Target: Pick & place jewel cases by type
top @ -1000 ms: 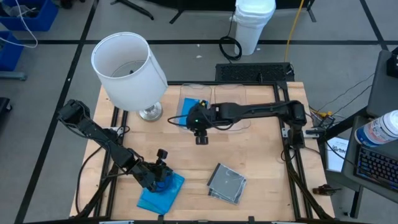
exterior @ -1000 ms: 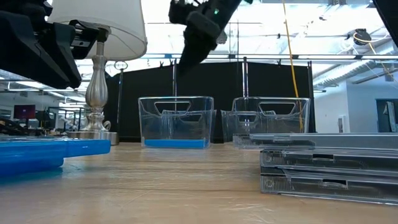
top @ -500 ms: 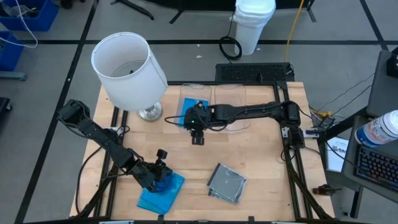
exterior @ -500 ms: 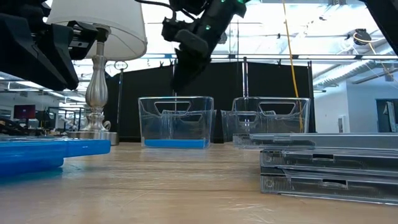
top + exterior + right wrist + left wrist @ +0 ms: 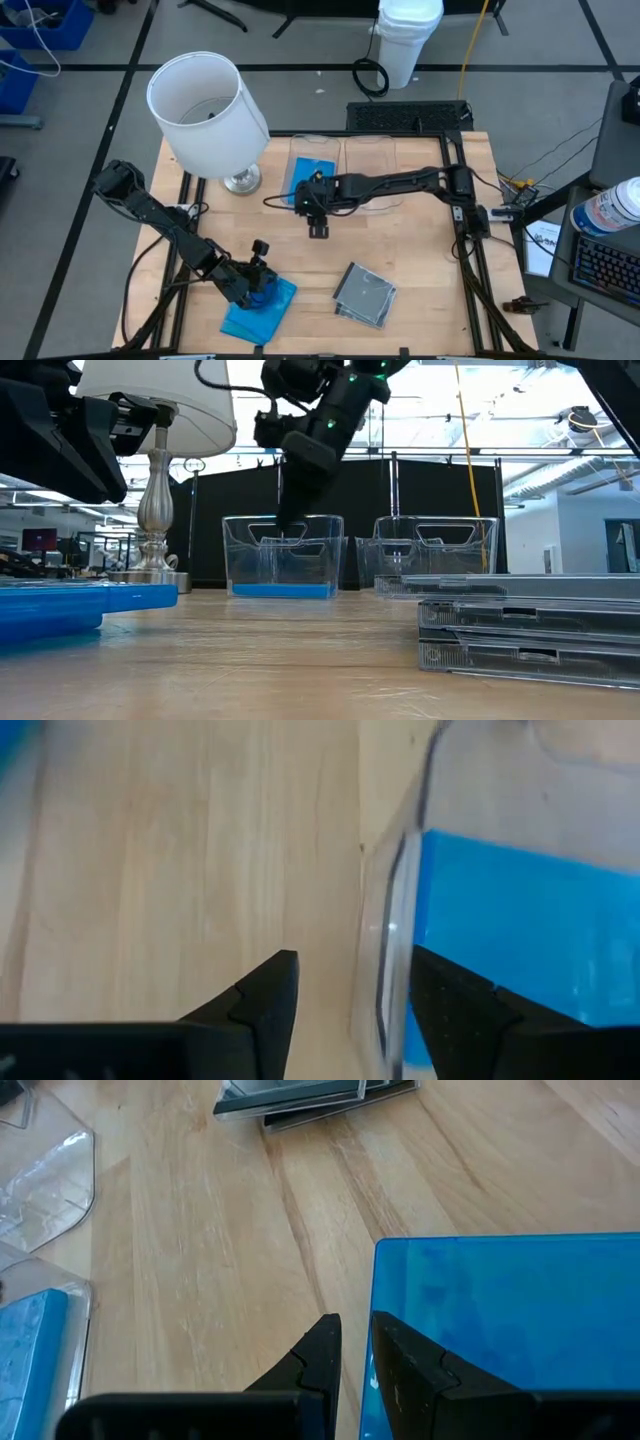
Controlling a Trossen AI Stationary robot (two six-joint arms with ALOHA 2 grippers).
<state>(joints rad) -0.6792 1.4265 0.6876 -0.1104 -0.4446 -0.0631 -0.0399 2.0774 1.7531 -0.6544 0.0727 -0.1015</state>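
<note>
Several blue jewel cases (image 5: 258,305) lie stacked flat at the table's near left, also seen in the low view (image 5: 80,605) and the left wrist view (image 5: 500,1320). My left gripper (image 5: 352,1320) hangs slightly open just above that stack's edge. Clear cases with grey insides (image 5: 365,293) lie stacked at the near middle (image 5: 530,620). One blue case (image 5: 520,920) lies flat in the left clear bin (image 5: 312,172). My right gripper (image 5: 352,955) is open and empty over that bin (image 5: 290,515), its fingers standing on either side of the bin's clear wall (image 5: 385,980).
A second clear bin (image 5: 370,170) stands right of the first, at the table's far side. A lamp with a white shade (image 5: 205,105) and a silver base (image 5: 242,182) stands at the far left, close to the left bin. Bare wood (image 5: 400,240) lies between the bins and the stacks.
My right gripper has moved down, from above the bin to the height of its rim, staying open. My left arm and the cases have kept still.
</note>
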